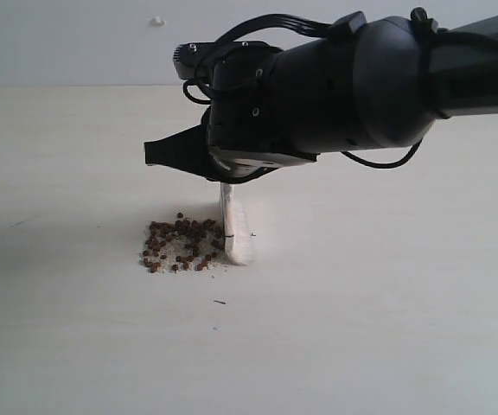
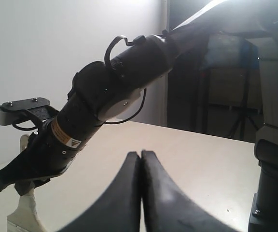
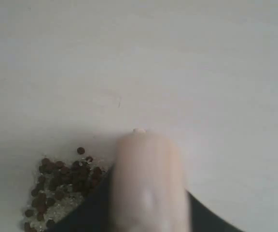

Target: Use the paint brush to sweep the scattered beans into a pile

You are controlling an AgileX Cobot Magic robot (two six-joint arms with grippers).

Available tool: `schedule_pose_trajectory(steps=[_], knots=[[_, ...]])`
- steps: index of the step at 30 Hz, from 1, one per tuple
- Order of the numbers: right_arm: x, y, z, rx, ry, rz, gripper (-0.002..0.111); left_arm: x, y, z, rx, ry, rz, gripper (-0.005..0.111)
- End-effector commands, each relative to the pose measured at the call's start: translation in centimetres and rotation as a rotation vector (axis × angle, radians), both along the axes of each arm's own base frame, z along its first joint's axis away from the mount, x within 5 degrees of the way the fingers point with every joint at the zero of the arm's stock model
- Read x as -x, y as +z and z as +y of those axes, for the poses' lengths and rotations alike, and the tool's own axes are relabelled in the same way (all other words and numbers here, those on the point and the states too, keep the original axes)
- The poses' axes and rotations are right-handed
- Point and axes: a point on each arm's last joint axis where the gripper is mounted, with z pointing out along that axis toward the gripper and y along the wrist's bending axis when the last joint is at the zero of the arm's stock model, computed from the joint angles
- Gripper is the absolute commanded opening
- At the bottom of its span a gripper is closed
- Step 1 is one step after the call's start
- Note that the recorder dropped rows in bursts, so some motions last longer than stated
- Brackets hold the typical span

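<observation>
Pale tabletop [image 1: 387, 346], R gripper [image 1: 224, 177] clamped on flat cream-bristle paint brush [image 1: 237, 237], bristles against pile of reddish-brown beans [image 1: 180, 244], L gripper [image 2: 140, 162] jaws together.

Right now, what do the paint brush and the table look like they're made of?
Paint brush: pale cream bristles flaring where they meet the surface, so soft fibre; natural or synthetic, cannot tell. Table: pale, matte, no glare; possibly laminate or painted wood.

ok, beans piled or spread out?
Piled. The beans sit in one tight cluster right against the paint brush bristles; a stray or two at its edge.
</observation>
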Motion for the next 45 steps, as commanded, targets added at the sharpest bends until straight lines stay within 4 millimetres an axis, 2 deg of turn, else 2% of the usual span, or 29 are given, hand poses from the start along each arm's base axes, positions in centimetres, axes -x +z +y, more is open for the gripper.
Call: schedule_pose_trajectory(steps=[1,12,17,24,27,32,35,39,42,45], knots=[[0.0,0.1,0.3,-0.029,0.019,-0.007,0.000,0.0,0.0,0.0,0.005,-0.002,0.002,0.000],[0.1,0.6,0.0,-0.024,0.007,-0.013,0.000,0.0,0.0,0.0,0.005,-0.002,0.002,0.000],[0.3,2.0,-0.9,0.032,-0.007,-0.038,0.000,0.0,0.0,0.0,0.005,-0.002,0.002,0.000],[0.6,4.3,-1.4,0.020,0.019,-0.093,0.000,0.0,0.0,0.0,0.005,-0.002,0.002,0.000],[0.8,5.8,-2.0,0.068,0.064,-0.131,0.000,0.0,0.0,0.0,0.005,-0.002,0.002,0.000],[1.6,8.8,-4.0,0.210,0.111,-0.191,0.000,0.0,0.0,0.0,0.005,-0.002,0.002,0.000],[2.0,11.1,-5.8,0.312,0.102,-0.253,0.000,0.0,0.0,0.0,0.005,-0.002,0.002,0.000],[2.5,13.8,-9.1,0.337,0.107,-0.338,0.000,0.0,0.0,0.0,0.005,-0.002,0.002,0.000],[2.7,14.6,-11.4,0.336,0.118,-0.368,0.000,0.0,0.0,0.0,0.005,-0.002,0.002,0.000],[2.9,14.6,-12.0,0.304,0.175,-0.409,0.000,0.0,0.0,0.0,0.005,-0.002,0.002,0.000]])
